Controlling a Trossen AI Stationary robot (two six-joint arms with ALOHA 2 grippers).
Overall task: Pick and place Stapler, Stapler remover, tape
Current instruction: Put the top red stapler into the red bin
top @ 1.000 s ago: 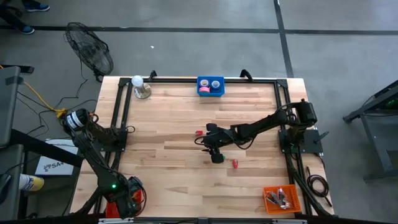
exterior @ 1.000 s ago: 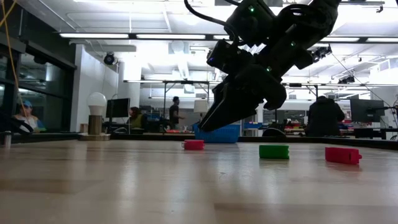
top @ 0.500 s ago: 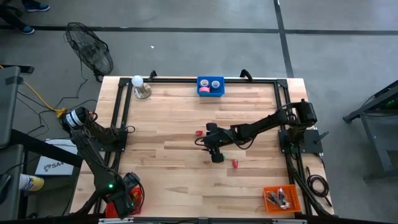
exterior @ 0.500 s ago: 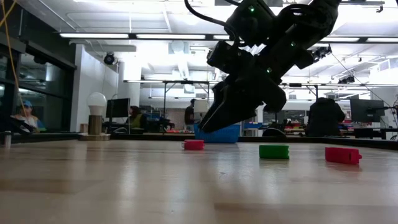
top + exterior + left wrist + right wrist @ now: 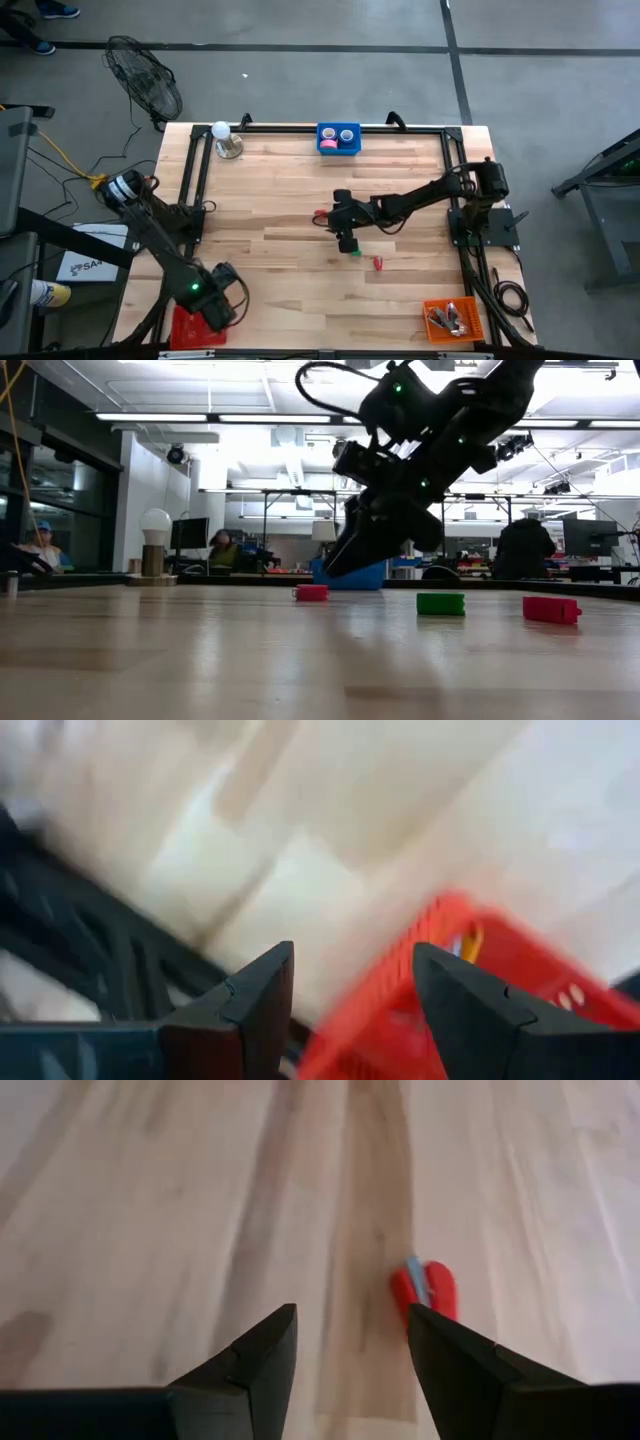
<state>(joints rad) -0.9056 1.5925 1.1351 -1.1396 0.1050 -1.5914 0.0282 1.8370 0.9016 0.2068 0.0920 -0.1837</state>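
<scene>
My right gripper hangs open and empty over the middle of the table, clear of the wood in the low view. Three small pieces lie flat around it: a red one, a green one and another red one. A red piece with a pale stripe lies ahead of the right fingers. Tape rolls, one of them pinkish-red, lie in the blue bin. My left gripper is open and empty beside the red bin.
An orange bin with several items stands at the near right corner. A lamp with a white bulb stands at the far left corner. A black frame runs along the table's left, far and right sides.
My left gripper has swung off the red bin toward the far edge, so the bin now shows. My right gripper has drawn back slightly toward the far edge, uncovering the green piece from above.
</scene>
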